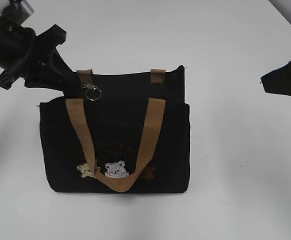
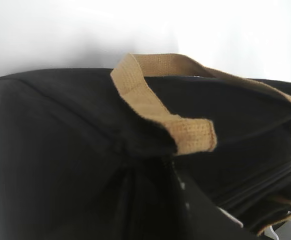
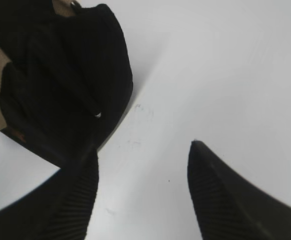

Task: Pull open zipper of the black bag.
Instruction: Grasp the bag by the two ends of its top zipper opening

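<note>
We see a boxy black fabric tote bag (image 1: pixel 115 145) standing on the white table, its front face turned toward us. Two tan webbing handles are sewn to it; the near one loops down over the front, across faint lettering and three small embroidered bears. Along its top edge runs the black zipper (image 1: pixel 130 75), and near the left end of that line sits its pull with a small silver clasp and round metal key ring (image 1: pixel 94 93).

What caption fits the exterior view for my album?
Left tool at the zipper ring of a black bag on a white table.
</note>
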Robot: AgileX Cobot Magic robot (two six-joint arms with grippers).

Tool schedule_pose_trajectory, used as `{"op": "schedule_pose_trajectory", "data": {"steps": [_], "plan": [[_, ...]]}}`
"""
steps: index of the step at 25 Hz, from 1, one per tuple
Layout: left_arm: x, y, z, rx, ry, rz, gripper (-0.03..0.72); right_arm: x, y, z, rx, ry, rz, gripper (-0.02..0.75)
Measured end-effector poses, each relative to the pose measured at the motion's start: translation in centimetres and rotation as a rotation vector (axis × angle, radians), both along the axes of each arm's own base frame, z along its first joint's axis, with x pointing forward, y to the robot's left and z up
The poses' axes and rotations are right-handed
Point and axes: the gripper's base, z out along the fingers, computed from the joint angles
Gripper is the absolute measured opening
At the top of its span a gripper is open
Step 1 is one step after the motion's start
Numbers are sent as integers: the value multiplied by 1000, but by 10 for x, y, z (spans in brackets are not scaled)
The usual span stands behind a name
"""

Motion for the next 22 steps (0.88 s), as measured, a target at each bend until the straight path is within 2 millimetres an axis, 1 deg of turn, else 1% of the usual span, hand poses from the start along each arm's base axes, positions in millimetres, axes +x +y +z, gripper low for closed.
{"op": "schedule_pose_trajectory", "data": {"steps": [2, 4, 6, 9, 12, 15, 17, 20, 22], "plan": [[1, 0, 0, 7, -16, -10, 58, 1, 1, 1, 8, -15, 6, 445], [1, 0, 0, 11, -28, -22, 3, 1, 3, 3, 21, -32, 30, 445], [1, 0, 0, 15, -34, -28, -10, 1, 6, 5, 50, -52, 59, 445], [1, -1, 3, 16, -44, -47, -10, 2, 13, 8, 94, -84, 120, 445], [1, -1, 8, 14, -49, -70, -10, 10, 25, 11, 117, -107, 220, 445], [-2, -1, 13, 11, -57, -85, -10, 22, 49, 12, 105, -122, 356, 445], [-6, -1, 20, 10, -71, -95, -10, 30, 68, 10, 85, -130, 448, 445], [-11, 0, 28, 6, -86, -105, -10, 44, 98, 3, 46, -127, 570, 445], [-13, 0, 28, 4, -78, -114, -10, 52, 117, -1, 31, -125, 629, 445]]}}
